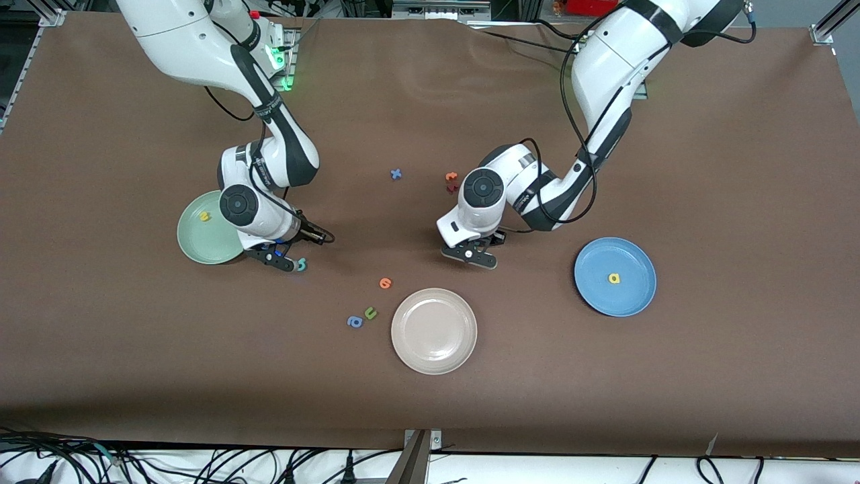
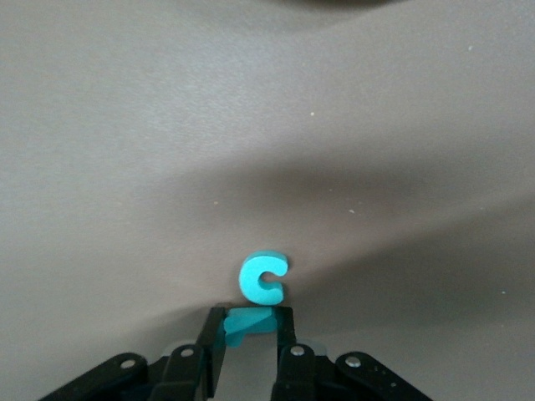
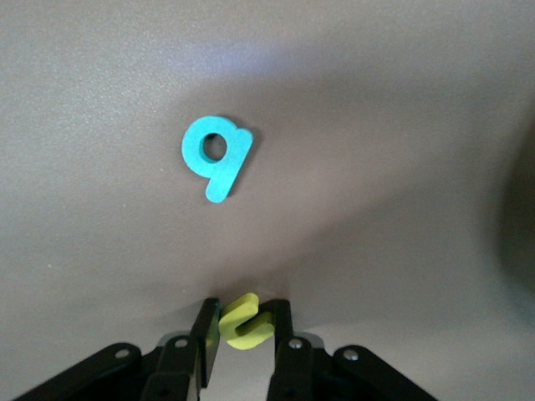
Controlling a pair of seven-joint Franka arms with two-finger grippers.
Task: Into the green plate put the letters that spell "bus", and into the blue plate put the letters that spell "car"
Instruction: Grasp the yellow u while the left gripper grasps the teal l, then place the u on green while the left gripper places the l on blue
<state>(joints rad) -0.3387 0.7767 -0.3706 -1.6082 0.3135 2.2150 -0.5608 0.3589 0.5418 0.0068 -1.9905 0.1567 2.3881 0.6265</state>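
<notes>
A green plate (image 1: pixel 201 245) sits toward the right arm's end of the table, with one yellow letter (image 1: pixel 205 216) in it. Just beside it, the right gripper (image 3: pixel 247 309) is down at the table, its fingers pinched shut on a small yellow piece (image 3: pixel 245 322). A teal b (image 3: pixel 216 167) lies flat near it.

In the middle lie spare letters and a beige plate (image 1: pixel 433 331).

Next, the left gripper (image 2: pixel 251 316) is also down at the table, shut on a teal piece (image 2: pixel 249 322) whose shape is hidden. A teal c (image 2: pixel 263 278) lies just beside that piece, perhaps touching it. Toward the left arm's end is the blue plate (image 1: pixel 598 296), holding a yellow a (image 1: pixel 614 278).

Risks, as I judge them:
- Both grips catch only the edge of a tiny letter at the fingertips, so either piece may twist or drop on the lift.
- The c is so close that it may be dragged or flicked away.
- A dropped letter could land among the spares and be confused with them.
</notes>
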